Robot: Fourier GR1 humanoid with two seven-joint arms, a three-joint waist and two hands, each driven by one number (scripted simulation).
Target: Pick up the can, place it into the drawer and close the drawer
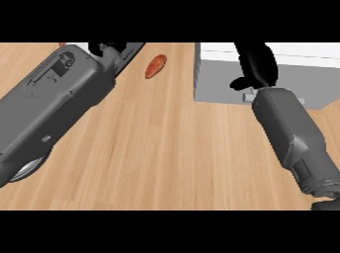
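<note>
a wooden tabletop (173, 148) seen from above. the right robot hand (257, 64) reaches over the grey drawer (304, 84) at upper right; its fingers cannot be made out. the can isn't visible. the left robot hand (111, 49) sits at the top edge, beside an orange object (155, 66).

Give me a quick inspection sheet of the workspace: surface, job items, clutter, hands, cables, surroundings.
Surface: light wooden counter, mostly bare between the forearms.
Job's things: white-grey drawer unit at upper right; can nothing seen.
Clutter: small orange-red oval object lying on the counter near the top, apart from the drawer unit.
Hands: left hand at the top edge, mostly cut off, fingers cannot be read; right hand over the drawer unit, fingers pointing away, whether it holds anything cannot be told.
Cables: nothing seen.
Surroundings: nothing seen beyond the counter.
</note>
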